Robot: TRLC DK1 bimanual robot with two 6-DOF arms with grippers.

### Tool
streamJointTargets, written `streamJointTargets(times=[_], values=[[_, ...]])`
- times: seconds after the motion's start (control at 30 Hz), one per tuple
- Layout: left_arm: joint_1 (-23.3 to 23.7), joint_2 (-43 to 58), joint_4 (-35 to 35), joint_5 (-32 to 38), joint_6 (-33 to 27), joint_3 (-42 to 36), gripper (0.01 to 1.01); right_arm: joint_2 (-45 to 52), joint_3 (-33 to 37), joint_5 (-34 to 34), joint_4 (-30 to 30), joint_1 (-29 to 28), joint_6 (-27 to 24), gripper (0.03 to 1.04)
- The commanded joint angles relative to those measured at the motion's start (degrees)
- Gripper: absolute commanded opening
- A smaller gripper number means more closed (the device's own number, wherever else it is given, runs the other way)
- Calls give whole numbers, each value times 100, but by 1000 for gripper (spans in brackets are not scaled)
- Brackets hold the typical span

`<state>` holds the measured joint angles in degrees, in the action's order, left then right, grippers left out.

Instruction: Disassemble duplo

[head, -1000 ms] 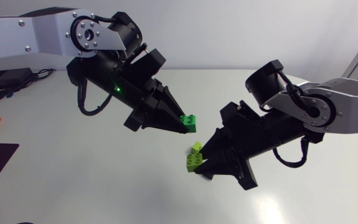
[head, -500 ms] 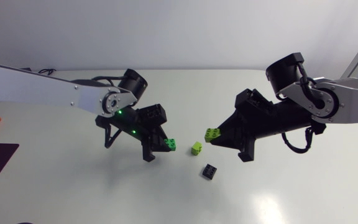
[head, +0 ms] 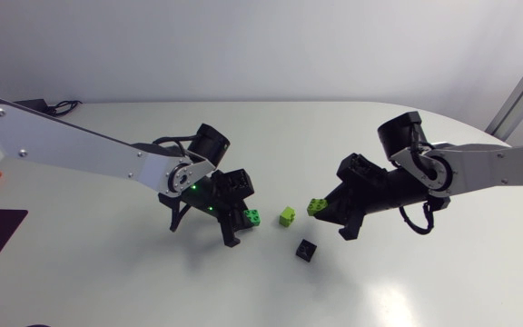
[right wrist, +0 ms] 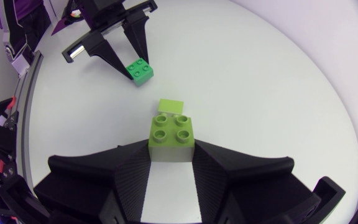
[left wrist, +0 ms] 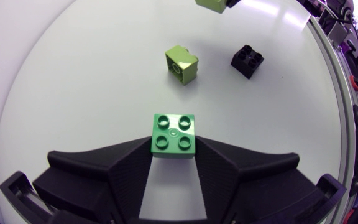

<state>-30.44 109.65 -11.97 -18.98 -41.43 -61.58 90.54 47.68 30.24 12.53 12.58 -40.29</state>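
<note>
Fingers of the left arm (left wrist: 126, 177) are clenched on a dark green two-by-two plastic brick (left wrist: 174, 135). They pinch it from both sides at their tips, with its four studs facing the wrist camera. From above, that brick (head: 254, 217) is held low over the white surface (head: 107, 282), just left of a loose lime-green plastic brick (head: 287, 215) and not touching it. The loose lime-green plastic brick (left wrist: 182, 64) rests alone on the surface and appears to lie on its side. A small black plastic brick (head: 306, 249) stands studs up near the lime-green one, a little to its right and toward the front edge, apart from it. Just right of the lime-green one, the right arm's fingers (right wrist: 129, 174) grasp a yellow-green two-by-two plastic brick (right wrist: 173, 137) from two sides, studs toward their own camera. This held brick (head: 317, 206) is close beside the loose one without contact.
</note>
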Motion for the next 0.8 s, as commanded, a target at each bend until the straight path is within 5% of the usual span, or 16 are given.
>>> streamJointTargets(times=[0.0, 0.17, 0.4, 0.47, 0.57, 0.77], values=[[20, 75, 72, 70, 135, 234, 677, 315, -251, -159, -252, 60, 4, 303], [90, -172, 116, 88, 197, 419, 948, 754, -268, -247, -506, 184, 13, 305], [152, -1007, 107, 97, 416, 744, 979, 948, -347, -291, -796, 394, 65, 333], [143, -1305, 107, 114, 513, 832, 979, 939, -365, -299, -796, 421, 65, 528], [143, -1683, 80, 167, 698, 902, 979, 886, -374, -378, -770, 438, 109, 967], [90, -2439, -104, 518, 935, 1087, 979, 271, -585, -458, -638, 438, 153, 998]])
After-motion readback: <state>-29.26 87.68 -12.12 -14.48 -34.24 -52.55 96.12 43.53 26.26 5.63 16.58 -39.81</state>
